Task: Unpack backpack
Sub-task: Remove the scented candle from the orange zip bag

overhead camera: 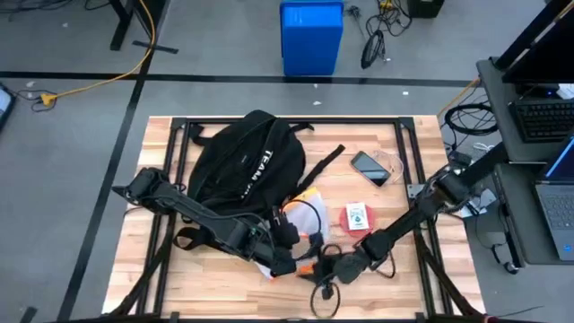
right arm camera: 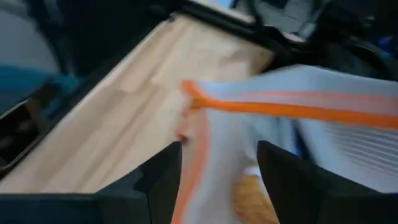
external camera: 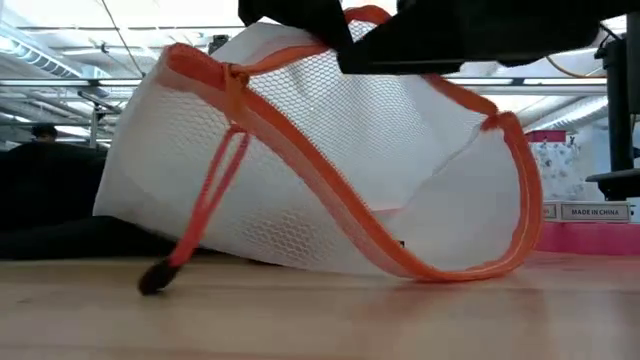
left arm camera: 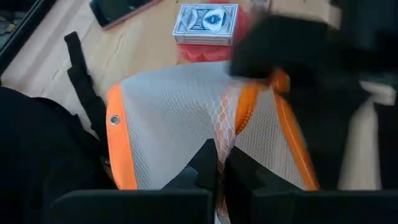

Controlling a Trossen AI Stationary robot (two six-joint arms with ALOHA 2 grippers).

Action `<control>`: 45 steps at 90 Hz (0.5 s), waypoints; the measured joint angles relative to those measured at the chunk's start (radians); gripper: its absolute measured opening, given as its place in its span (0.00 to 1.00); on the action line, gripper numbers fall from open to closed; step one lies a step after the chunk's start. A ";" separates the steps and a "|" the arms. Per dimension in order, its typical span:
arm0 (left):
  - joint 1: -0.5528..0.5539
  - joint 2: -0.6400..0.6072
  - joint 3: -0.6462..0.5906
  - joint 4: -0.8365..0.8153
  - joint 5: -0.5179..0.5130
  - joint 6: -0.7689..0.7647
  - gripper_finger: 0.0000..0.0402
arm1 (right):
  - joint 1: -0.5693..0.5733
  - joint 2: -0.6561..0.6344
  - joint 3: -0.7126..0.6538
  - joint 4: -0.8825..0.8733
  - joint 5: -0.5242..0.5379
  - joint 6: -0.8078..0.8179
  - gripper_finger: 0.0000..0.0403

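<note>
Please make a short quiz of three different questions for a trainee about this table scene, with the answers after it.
1. True or false: the backpack lies on the left part of the table.
2. Which object lies nearest the phone? A) the card box B) the blue bin C) the laptop
3. Fill in: the white mesh pouch has ___ trim.

Key: 1 true; 2 A; 3 orange. In the left wrist view, the left gripper pinches the pouch's mesh; the right gripper has its fingers apart around the pouch edge.

Lab: floor cables [overhead camera: 90, 85], laptop [overhead camera: 558, 202]
</note>
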 joint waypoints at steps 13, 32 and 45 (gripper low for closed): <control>0.000 0.000 0.000 0.002 -0.001 0.000 0.00 | -0.033 0.082 0.108 -0.086 -0.002 0.081 0.48; -0.003 0.000 -0.001 0.002 0.011 -0.005 0.00 | -0.096 0.173 0.200 -0.282 0.025 0.272 0.45; -0.003 0.000 -0.001 0.000 0.014 -0.003 0.00 | -0.105 0.173 0.223 -0.397 0.070 0.346 0.46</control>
